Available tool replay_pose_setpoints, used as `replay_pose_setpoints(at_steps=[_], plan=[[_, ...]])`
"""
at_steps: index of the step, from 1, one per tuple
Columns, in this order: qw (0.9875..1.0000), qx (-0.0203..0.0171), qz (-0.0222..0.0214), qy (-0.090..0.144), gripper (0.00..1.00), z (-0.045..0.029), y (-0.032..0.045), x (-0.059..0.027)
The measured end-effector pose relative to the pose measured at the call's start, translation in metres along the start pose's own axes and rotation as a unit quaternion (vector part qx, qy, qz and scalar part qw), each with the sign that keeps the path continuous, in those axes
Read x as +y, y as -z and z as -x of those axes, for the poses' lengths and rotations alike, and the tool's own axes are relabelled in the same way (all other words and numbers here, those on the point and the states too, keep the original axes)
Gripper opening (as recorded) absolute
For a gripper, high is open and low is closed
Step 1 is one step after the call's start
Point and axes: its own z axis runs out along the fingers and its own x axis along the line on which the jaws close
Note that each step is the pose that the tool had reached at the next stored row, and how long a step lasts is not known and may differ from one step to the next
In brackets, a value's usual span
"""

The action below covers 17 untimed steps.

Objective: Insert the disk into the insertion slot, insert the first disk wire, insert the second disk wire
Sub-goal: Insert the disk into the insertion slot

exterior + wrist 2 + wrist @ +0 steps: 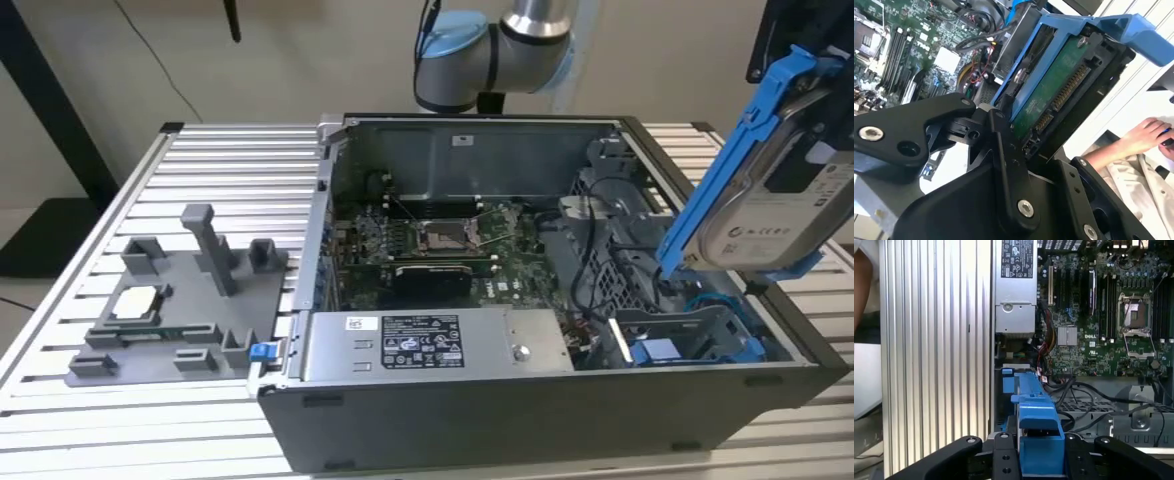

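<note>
Blue-framed, the disk (781, 215) is clamped in the jaws, tilted, above the insertion slot (687, 322) at the exterior view's right. Disk insertion is judged in hand; squaring with the slot mouth is called for.

A: Table (200, 160)?
B: Slatted metal. Open computer case (534, 420) lies on it.
A: Inside?
B: Green motherboard (400, 225), CPU socket (441, 236) mid-board. Power supply (427, 345) with a white label along the near wall. Black cables (1079, 390) run near a small silver heatsink (1067, 336).
A: Exterior view's left?
B: Grey fixture (147, 330) just beside the case; one upright post (203, 240), a square chip (138, 303) lying in it.
A: Anyone about?
B: A person's hand (1141, 135) and pale clothing (1134, 185), second wrist view.
</note>
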Motion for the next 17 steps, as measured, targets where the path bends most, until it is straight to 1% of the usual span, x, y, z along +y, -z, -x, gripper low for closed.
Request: replay_pose_setpoints(at_steps=[3, 8, 14, 17], plan=[[1.0, -0.0002, 0.0, 0.0, 0.0, -0.0061, -0.0053, -0.0003], [1.0, -0.0007, 0.0, 0.0, 0.0, -0.0112, -0.0143, -0.0007], [1.0, -0.0017, 0.0001, 0.0, 0.0, -0.0126, -0.0244, -0.0012], [1.0, -0.0016, 0.0, 0.0, 0.0, -0.0126, -0.0248, -0.0012]])
